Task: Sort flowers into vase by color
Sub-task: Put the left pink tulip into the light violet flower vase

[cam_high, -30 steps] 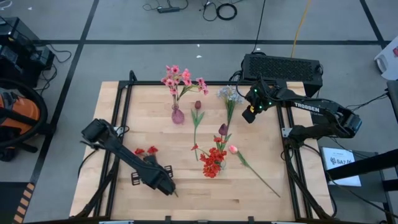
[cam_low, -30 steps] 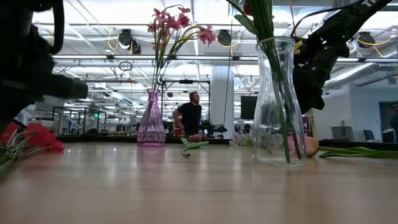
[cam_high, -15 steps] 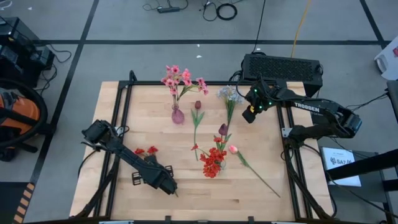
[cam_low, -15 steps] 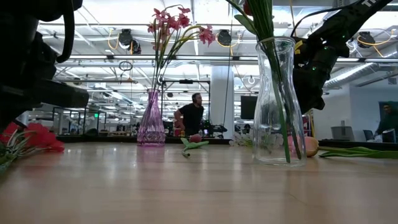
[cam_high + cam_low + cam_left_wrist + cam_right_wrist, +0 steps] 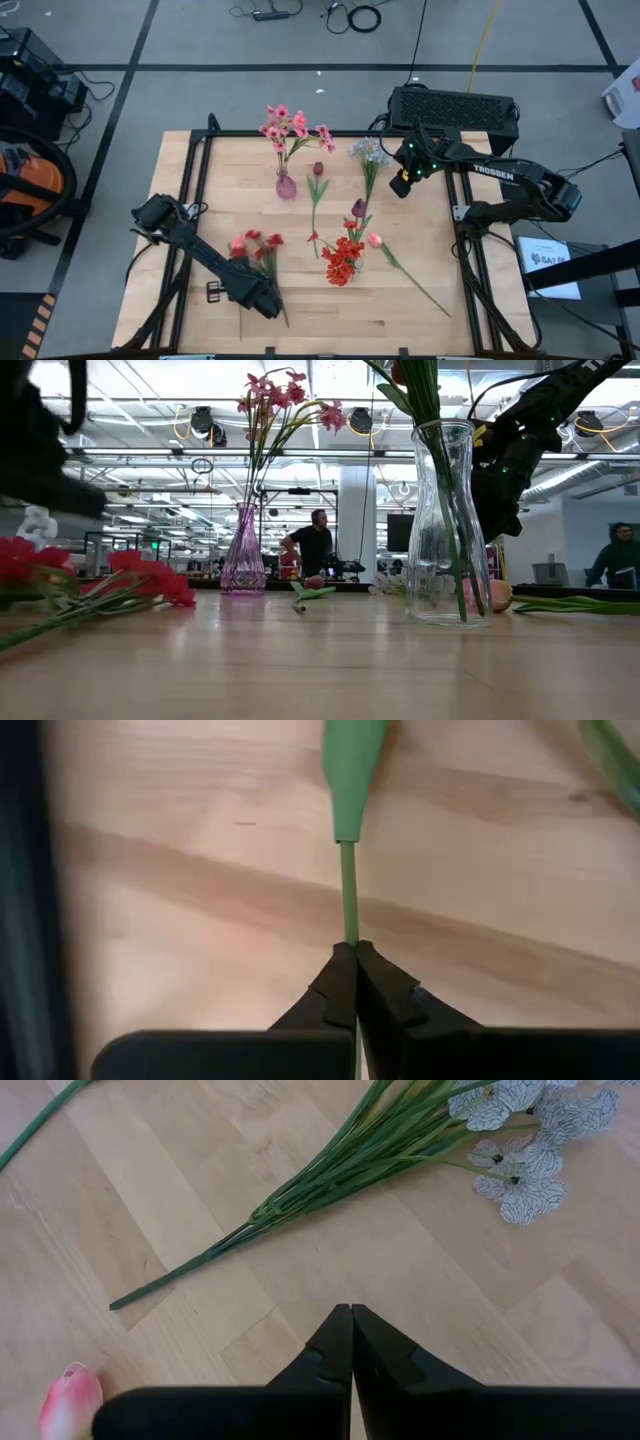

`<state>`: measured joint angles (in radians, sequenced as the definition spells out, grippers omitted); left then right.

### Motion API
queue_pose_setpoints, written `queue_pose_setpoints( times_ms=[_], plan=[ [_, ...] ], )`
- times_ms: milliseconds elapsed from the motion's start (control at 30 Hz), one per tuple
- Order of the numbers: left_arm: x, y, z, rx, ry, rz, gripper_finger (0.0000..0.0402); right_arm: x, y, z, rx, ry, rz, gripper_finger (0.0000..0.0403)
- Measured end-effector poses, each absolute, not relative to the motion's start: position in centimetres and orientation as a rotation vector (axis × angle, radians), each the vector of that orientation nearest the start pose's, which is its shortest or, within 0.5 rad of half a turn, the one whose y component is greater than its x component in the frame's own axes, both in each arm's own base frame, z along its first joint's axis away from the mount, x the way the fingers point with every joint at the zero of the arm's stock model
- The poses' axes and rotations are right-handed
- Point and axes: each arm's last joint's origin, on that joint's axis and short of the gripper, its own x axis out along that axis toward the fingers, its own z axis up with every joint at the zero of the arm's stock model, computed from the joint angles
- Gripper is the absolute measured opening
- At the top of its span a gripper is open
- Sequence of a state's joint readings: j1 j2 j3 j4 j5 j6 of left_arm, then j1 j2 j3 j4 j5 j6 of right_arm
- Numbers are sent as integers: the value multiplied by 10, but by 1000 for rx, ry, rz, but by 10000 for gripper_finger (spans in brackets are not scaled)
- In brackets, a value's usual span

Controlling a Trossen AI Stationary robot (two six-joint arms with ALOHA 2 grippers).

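Left gripper [image 5: 353,952] pinches the green stalk of the pink tulip [image 5: 256,243] low on the table's front-left, moves slightly left and toward the front. Right gripper [image 5: 351,1317], fingers pressed together, hangs above the pale blue-white sprig [image 5: 400,1132].

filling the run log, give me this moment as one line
left gripper: shut on pink tulip stem | pink tulip: near table's front-left | right gripper: shut, empty, above pale flower sprig
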<state>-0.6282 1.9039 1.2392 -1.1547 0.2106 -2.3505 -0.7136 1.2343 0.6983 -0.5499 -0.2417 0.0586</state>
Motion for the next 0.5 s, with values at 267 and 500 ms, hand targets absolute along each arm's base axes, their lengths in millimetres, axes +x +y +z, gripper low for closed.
queue_pose_setpoints(
  times_ms=[267,500],
  plan=[
    [243,-185,217,-1030,1217,1654,1,170,-138,194,556,962,-454,0],
    [251,-177,250,-956,881,1455,1,170,-138,194,555,962,-454,0]
  ],
)
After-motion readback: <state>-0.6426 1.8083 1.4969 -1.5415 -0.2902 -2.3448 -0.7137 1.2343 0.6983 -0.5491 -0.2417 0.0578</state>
